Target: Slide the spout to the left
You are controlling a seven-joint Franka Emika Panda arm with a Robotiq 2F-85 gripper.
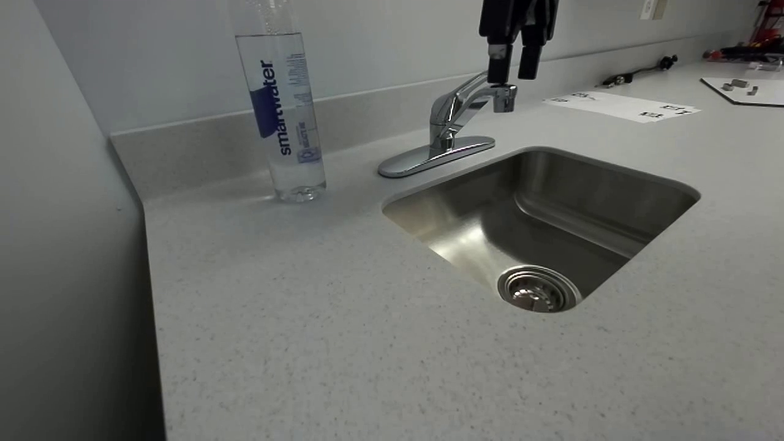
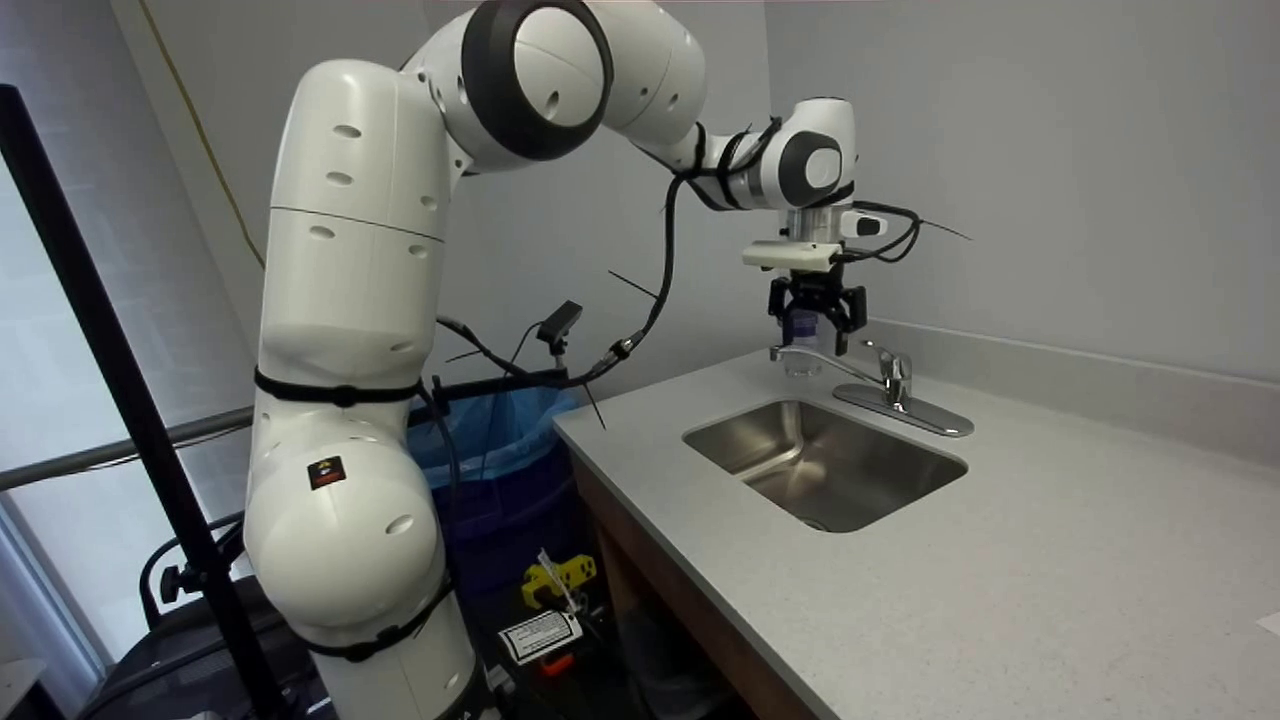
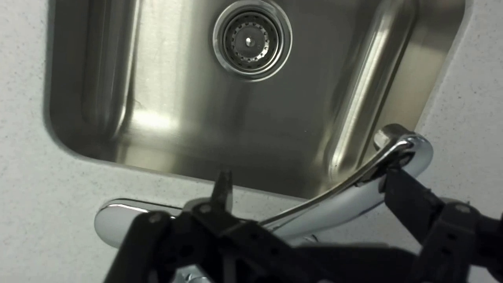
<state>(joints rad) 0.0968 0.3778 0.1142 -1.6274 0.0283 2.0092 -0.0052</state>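
Holding Robotiq gripper (image 3: 309,173) spread apart above faucet-side edge of stainless-steel sink basin (image 3: 157,129), with one fingertip (image 3: 401,188) near outlet end of chrome faucet spout (image 3: 342,206) at basin's corner, can't tell if touching, likely for sideways leverage.

Free room above drain (image 3: 250,41); spout (image 3: 338,208) obstructs below gripper (image 1: 513,76).

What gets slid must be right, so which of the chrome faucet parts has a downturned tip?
The spout, the long, slender piece: its end turns down. The shorter lever handle slants upward, and the oval base lies flat on the counter.
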